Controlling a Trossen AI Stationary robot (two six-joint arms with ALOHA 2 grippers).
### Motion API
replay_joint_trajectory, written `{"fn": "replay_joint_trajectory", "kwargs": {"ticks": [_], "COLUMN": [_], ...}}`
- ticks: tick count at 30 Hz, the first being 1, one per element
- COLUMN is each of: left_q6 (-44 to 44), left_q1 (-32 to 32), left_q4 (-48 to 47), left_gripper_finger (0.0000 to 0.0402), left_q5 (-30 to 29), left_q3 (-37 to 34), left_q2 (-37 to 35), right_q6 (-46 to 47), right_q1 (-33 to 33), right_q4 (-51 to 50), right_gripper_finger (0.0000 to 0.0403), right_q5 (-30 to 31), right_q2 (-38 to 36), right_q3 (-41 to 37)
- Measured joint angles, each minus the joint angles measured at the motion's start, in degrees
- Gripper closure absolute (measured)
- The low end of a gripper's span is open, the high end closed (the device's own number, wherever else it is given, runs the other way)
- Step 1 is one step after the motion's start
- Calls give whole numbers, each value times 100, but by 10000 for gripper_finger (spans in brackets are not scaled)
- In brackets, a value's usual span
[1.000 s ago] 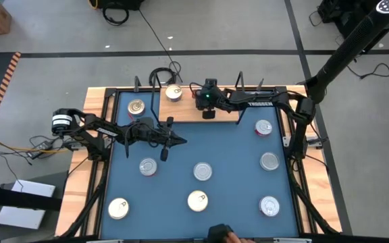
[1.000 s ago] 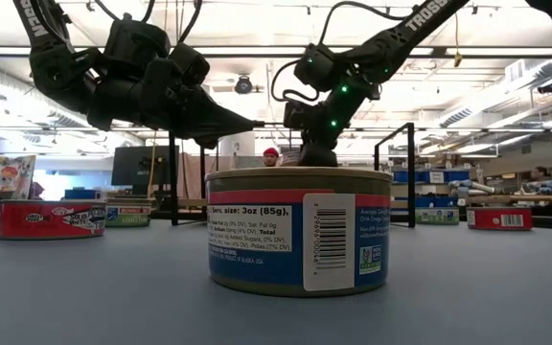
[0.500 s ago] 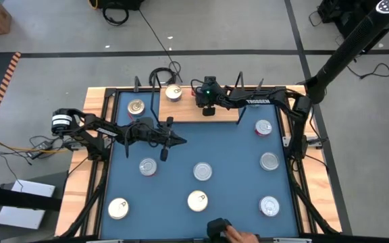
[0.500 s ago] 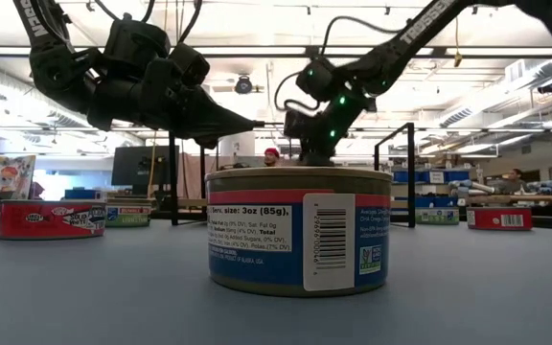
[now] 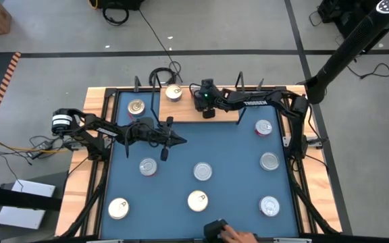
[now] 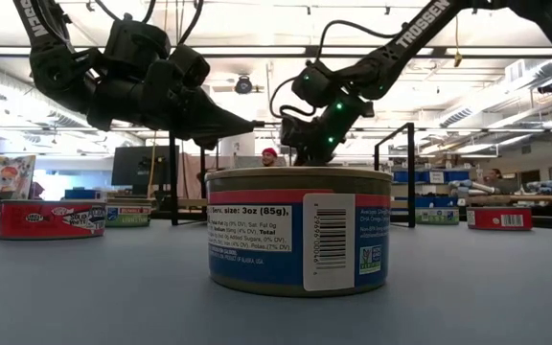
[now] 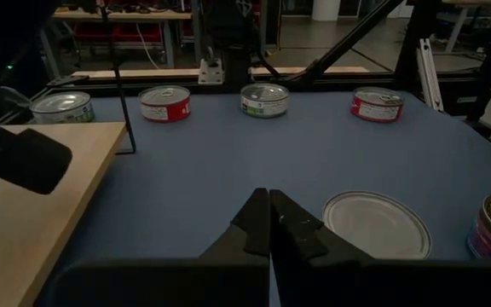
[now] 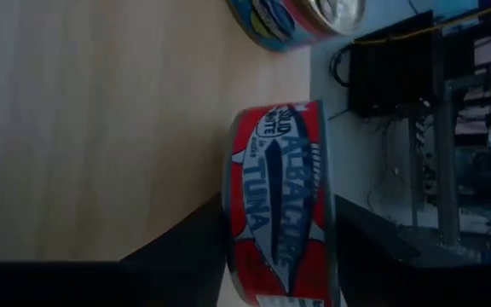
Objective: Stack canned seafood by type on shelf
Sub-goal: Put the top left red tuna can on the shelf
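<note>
a: right gripper (image 8: 280, 256) first. jaws?

b: apart, one dark finger on each side of a red albacore tuna tin (image 8: 281, 200). can't tell if the pads actually touch it. the tin sits on the light wood of the shelf (image 8: 83, 119).

a: high view?

b: right gripper (image 5: 206, 101) is over the shelf (image 5: 181, 111) at 12 o'clock on the table, arm reaching in from 2 o'clock. the held tin is hidden under it there.

a: other tins on the shelf?

b: a gold-top can (image 5: 173, 92) just beside the gripper at its 9 o'clock, and another gold-top tin (image 5: 136, 106) farther out toward 10 o'clock near the end frame. can't tell if that one is on the board or on the blue.

a: left gripper?

b: left gripper (image 7: 269, 223) has its jaws together, nothing in them. it hangs above the blue table (image 5: 235, 155) around 9 o'clock, left gripper (image 5: 165, 142) pointing toward centre.

a: loose tins?

b: silver-top can (image 5: 148, 167) just under it at 6 o'clock, one at centre (image 5: 202, 171), gold one (image 5: 197, 200) and another (image 5: 118, 208) along 6 to 7. three on the right side: red-sided can (image 5: 263, 127), a plain silver one (image 5: 269, 161), a third (image 5: 269, 206) at 4 o'clock.

a: low view?

b: blue-label can (image 6: 298, 230) fills the foreground, both arms above it.

a: anything else?

b: a person's hand (image 5: 234, 235) at the 6 o'clock edge.
</note>
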Motion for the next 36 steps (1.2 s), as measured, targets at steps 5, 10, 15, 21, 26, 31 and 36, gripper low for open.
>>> {"fn": "replay_joint_trajectory", "kwargs": {"ticks": [5,10,15,21,26,31,36], "left_q6": [3,3,3,3,3,3,3], "left_q1": [0,0,0,0,0,0,0], "left_q4": [-36,-49,-51,-55,-54,-51,-51], "left_gripper_finger": [400,400,400,400,400,400,400], "left_q5": [-14,-16,-16,-16,-16,-17,-18], "left_q3": [0,0,0,0,0,0,0], "left_q2": [0,0,0,0,0,0,0], "right_q6": [156,393,744,881,1161,1572,2042], "right_q1": [21,16,3,17,18,-31,-252], "right_q4": [-88,-164,-347,-503,-737,-829,-707], "right_gripper_finger": [183,169,166,169,195,261,352], "right_q5": [-12,-155,-453,-455,-492,-762,-1236], "right_q2": [-27,-28,-35,-35,-60,-198,-229], "right_q3": [117,303,437,483,485,486,490]}}
